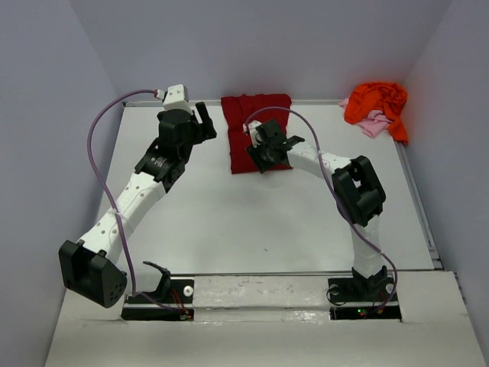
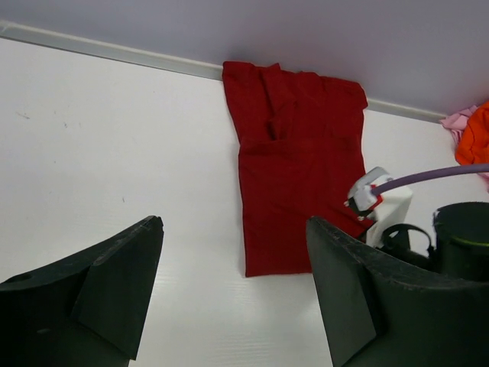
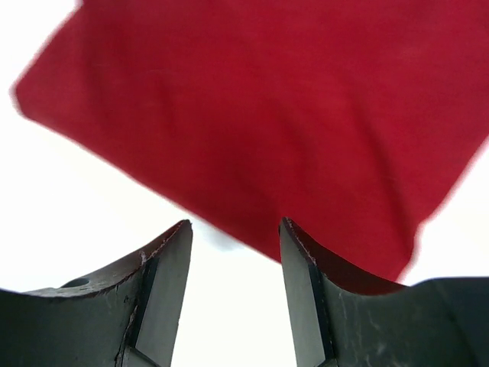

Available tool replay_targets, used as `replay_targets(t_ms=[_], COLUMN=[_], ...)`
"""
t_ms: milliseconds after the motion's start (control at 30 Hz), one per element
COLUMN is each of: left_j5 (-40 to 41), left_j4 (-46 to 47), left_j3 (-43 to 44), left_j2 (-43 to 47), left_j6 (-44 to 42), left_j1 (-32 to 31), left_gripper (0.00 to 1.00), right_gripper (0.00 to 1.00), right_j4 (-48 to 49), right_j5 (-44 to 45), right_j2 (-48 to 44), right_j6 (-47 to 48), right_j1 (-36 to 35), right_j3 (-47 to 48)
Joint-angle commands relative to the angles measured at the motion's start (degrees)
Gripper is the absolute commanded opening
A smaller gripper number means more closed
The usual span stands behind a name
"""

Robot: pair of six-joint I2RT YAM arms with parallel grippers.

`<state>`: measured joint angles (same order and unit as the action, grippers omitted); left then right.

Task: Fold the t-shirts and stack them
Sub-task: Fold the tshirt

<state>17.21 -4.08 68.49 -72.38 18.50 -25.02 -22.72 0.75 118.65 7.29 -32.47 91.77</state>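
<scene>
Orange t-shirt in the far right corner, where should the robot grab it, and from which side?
Probably pinch a raised fold on top of the orange t-shirt, coming down with the open right gripper. It lies crumpled, draped partly over the pink t-shirt and tucked into the corner, so a low or sideways grab could catch the pink one too.

High top view downward, wrist views low, near, sharing crimson t-shirt [image 1: 237, 141]

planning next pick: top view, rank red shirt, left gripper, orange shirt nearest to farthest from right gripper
1. red shirt, just under the right gripper, back centre
2. left gripper, to its left
3. orange shirt, far right corner
</scene>
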Motion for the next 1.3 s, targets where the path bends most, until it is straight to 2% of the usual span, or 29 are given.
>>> replay_targets(t_ms=[0, 200, 367, 533, 900, 1267], left_j5=[-0.43, -0.78, -1.39, -1.74, -3.5, -4.38], left_j4=[2.23, 2.14, 2.14, 2.14, 2.14, 2.14], left_j3=[-0.02, 0.07, 0.07, 0.15, 0.24, 0.15], left_j2=[-0.13, -0.57, -0.66, -0.83, -1.36, -1.19], left_j6=[0.31, 0.39, 0.48, 0.48, 0.92, 1.27], left_j1=[0.32, 0.32, 0.32, 0.32, 0.58, 0.85], left_gripper=[0.85, 0.85, 0.85, 0.85, 0.85, 0.85], right_gripper=[0.55, 0.55, 0.55, 0.55, 0.58, 0.63], right_j4=[2.68, 4.09, 4.26, 3.74, 0.22, 2.5], right_j5=[3.9, 1.79, 5.3, 4.25, 15.32, 14.19], right_j2=[0.88, 3.07, 4.92, 2.38, -1.41, 5.8], right_j6=[0.63, -0.43, 0.01, 0.97, 8.26, 11.17], right_j1=[-4.26, -5.32, -5.32, -5.32, -6.37, -6.38], right_j3=[0.17, -0.18, 0.25, 0.08, -0.88, 1.3])
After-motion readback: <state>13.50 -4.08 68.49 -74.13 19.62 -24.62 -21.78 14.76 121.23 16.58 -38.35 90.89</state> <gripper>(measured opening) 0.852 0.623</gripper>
